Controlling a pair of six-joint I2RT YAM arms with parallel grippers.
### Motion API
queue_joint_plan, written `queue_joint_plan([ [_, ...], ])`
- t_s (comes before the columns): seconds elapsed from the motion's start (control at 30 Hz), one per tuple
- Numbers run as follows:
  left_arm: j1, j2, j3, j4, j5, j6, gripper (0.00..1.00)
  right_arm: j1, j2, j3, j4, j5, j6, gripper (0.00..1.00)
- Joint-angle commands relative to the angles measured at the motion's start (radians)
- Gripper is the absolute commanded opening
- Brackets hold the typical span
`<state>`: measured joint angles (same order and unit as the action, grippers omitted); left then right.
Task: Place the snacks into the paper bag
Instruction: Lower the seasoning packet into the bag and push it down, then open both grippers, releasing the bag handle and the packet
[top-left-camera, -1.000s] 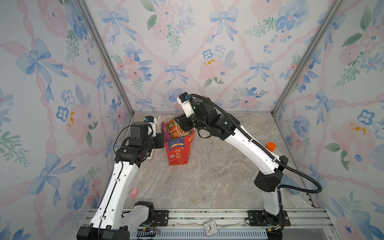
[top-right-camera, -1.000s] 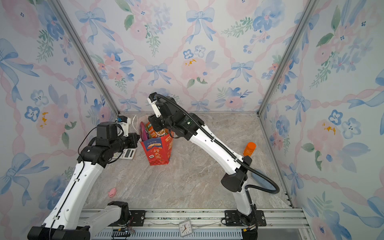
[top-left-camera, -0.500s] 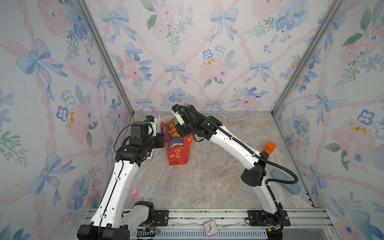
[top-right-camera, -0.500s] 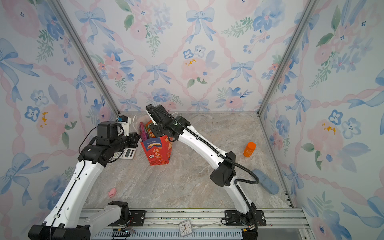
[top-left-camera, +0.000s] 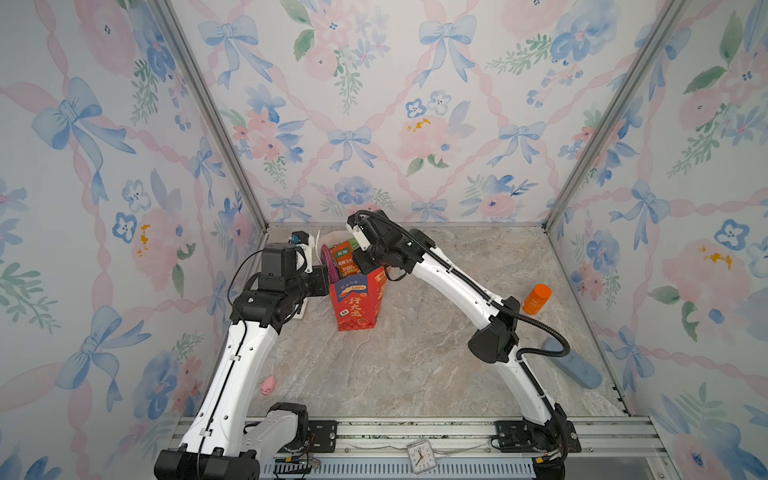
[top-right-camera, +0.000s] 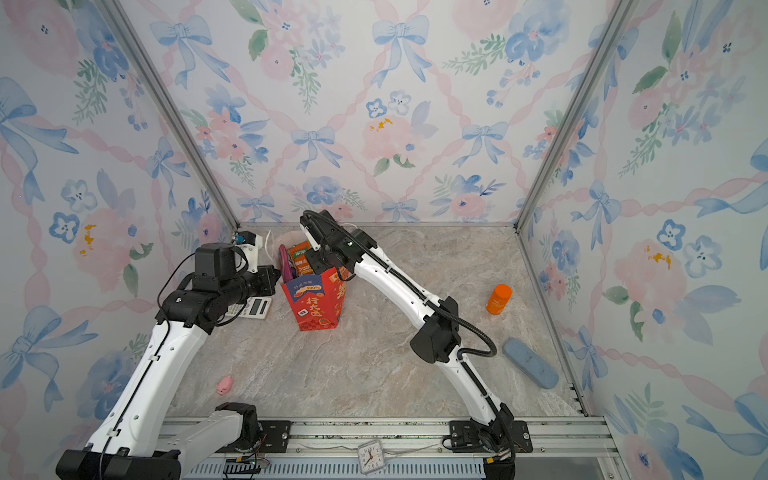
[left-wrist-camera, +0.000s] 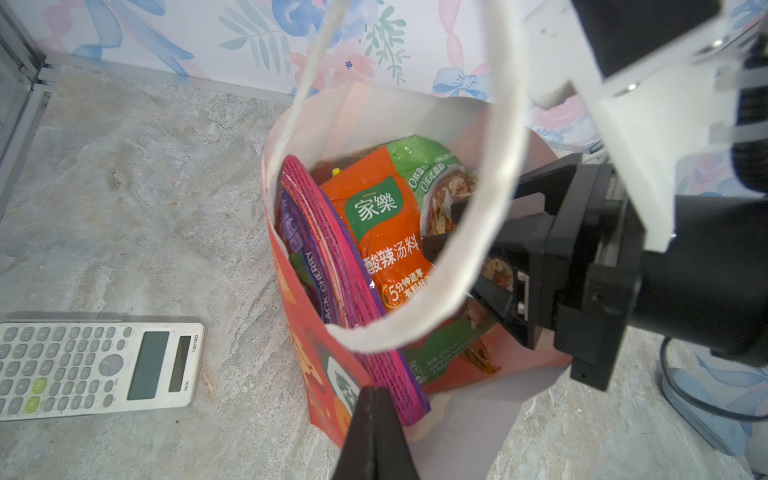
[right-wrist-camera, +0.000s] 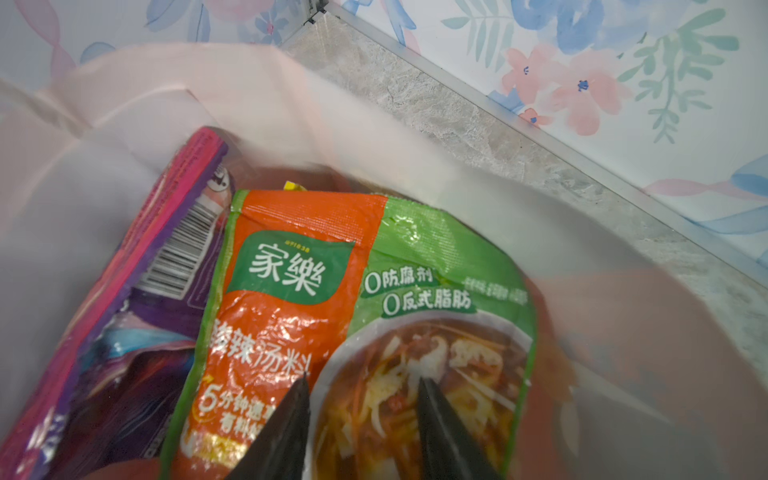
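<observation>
The red paper bag (top-left-camera: 357, 303) (top-right-camera: 316, 307) stands at the back left with its mouth wide; its white inner wall (left-wrist-camera: 291, 124) (right-wrist-camera: 124, 104) shows. Inside it stand an orange-and-green snack packet (top-left-camera: 344, 259) (top-right-camera: 302, 257) (left-wrist-camera: 382, 232) (right-wrist-camera: 291, 299) and a purple-pink one (left-wrist-camera: 328, 274) (right-wrist-camera: 174, 249). My left gripper (top-left-camera: 323, 279) (top-right-camera: 276, 276) (left-wrist-camera: 376, 432) is shut on the bag's near rim. My right gripper (left-wrist-camera: 444, 226) (right-wrist-camera: 361, 386) reaches into the bag's mouth, open, with its fingertips just over the orange-and-green packet's face. A white cord handle (left-wrist-camera: 498, 124) loops across the opening.
A white calculator (top-right-camera: 255, 307) (left-wrist-camera: 99, 365) lies left of the bag. An orange bottle (top-left-camera: 536, 298) (top-right-camera: 498, 299) and a blue case (top-left-camera: 572, 368) (top-right-camera: 531, 362) sit on the right side. A pink toy (top-left-camera: 269, 384) lies front left, a small clock (top-left-camera: 420, 457) on the front rail.
My right arm has dropped its wrist from above the bag down into its mouth, with its elbow pulled in to the left. The left arm and the bag have stayed put.
</observation>
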<state>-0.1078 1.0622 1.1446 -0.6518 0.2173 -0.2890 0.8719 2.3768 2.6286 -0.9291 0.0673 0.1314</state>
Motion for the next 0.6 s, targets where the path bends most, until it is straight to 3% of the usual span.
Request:
queue_joint_plan([
  [0.0,0.006,0.008,0.017,0.001,0.01,0.013,0.0,-0.01,-0.018,0.049,-0.035,-0.068,0.035,0.46],
  [0.33,0.005,0.011,0.024,0.001,0.007,0.016,0.0,-0.011,-0.297,-0.057,0.095,-0.105,0.034,0.66],
  [0.47,0.005,0.008,0.024,0.001,0.004,0.016,0.0,-0.013,-0.446,-0.234,0.198,-0.076,0.017,0.8],
  [0.57,0.005,0.008,0.024,0.001,0.004,0.015,0.0,-0.021,-0.572,-0.433,0.314,-0.019,0.001,0.98],
])
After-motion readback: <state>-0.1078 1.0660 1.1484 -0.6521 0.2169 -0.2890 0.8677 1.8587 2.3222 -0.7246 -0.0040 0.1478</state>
